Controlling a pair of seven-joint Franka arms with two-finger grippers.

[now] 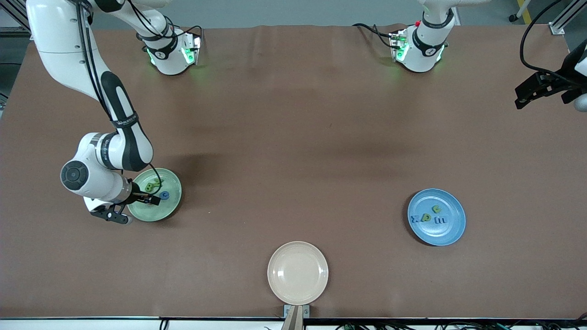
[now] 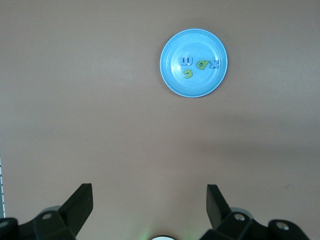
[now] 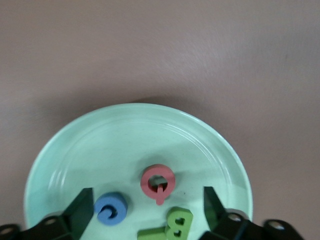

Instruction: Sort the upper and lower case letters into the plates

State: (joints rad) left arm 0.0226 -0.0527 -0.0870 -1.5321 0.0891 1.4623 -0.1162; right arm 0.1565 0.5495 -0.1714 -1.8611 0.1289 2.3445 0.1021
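My right gripper (image 1: 147, 199) (image 3: 147, 207) hangs open low over the pale green plate (image 1: 151, 213) (image 3: 125, 140), holding nothing. In that plate lie a red Q (image 3: 158, 182), a blue C (image 3: 111, 208) (image 1: 164, 195), a green B (image 3: 179, 222) (image 1: 149, 187) and a second green letter (image 3: 152, 233). The gripper hides the red Q in the front view. The blue plate (image 1: 440, 236) (image 2: 195, 87) carries two blue letters (image 1: 440, 220) and two green letters (image 1: 426, 217). My left gripper (image 1: 527, 94) (image 2: 148, 202) is open and empty, high over the left arm's end of the table.
A cream-beige plate (image 1: 298, 272) with nothing in it sits near the table's front edge, nearer to the front camera than both other plates. The brown table (image 1: 293, 137) lies bare between the plates.
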